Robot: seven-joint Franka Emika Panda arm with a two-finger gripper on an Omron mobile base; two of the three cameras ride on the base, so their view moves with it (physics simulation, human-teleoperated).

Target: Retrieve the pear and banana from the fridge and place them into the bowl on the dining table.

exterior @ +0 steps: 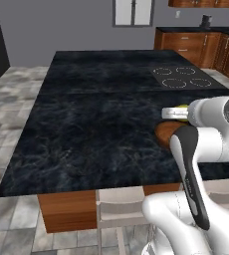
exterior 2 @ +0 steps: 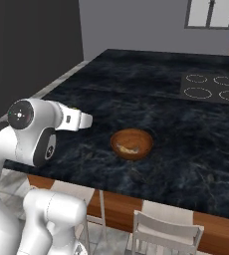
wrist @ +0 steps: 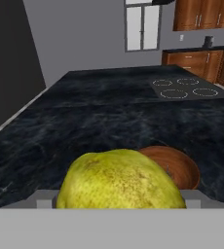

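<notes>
We've got the pear clamped in the wide-set gripper, and the bowl sits just ahead, slightly right, banana already inside.

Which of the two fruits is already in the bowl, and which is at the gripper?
The banana lies in the bowl on the table. The pear, round and yellow-green, sits right at the gripper, short of the bowl.

Flat, even rendered light (no glare), faint shadows, slightly soft low-resolution pictures.
</notes>
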